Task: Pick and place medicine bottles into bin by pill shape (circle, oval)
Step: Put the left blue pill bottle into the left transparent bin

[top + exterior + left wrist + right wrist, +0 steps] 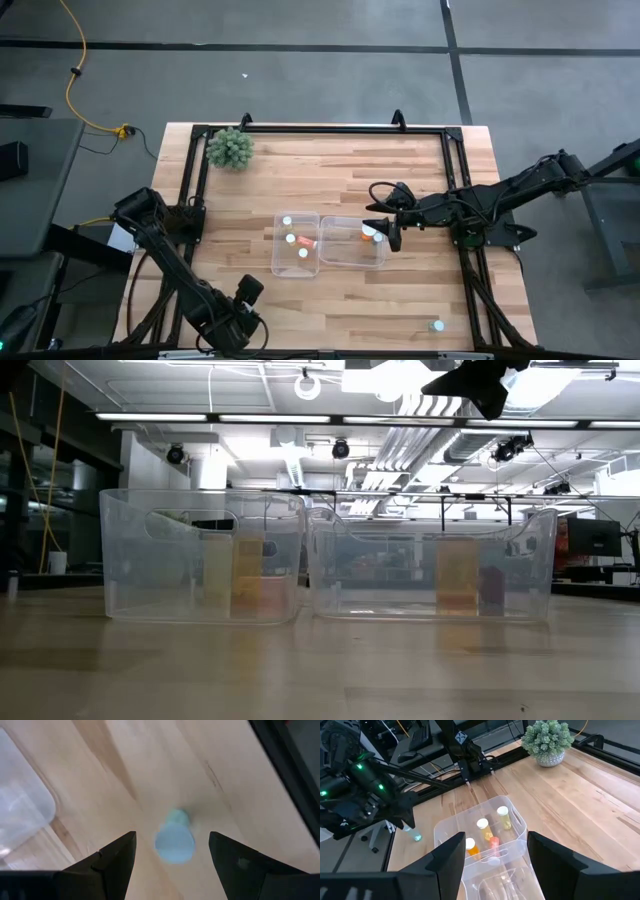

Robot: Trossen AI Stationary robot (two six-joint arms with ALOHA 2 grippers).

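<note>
My left gripper (243, 325) hangs open near the table's front left. Its fingers stand on either side of a small bottle with a pale cap (174, 841) that stands on the wood, apart from both. The bottle also shows in the right wrist view (415, 837). My right gripper (386, 232) is open and empty above the right clear bin (352, 262), which holds an orange bottle (368, 233). The left clear bin (279, 268) holds four white-capped bottles (291, 238). One more bottle (436, 325) stands near the table's front right.
A fuzzy green plant ball (230, 148) sits at the far left corner of the table. A black frame (320, 130) runs along the table's far, left and right sides. The two bins stand side by side at mid-table, with bare wood around them.
</note>
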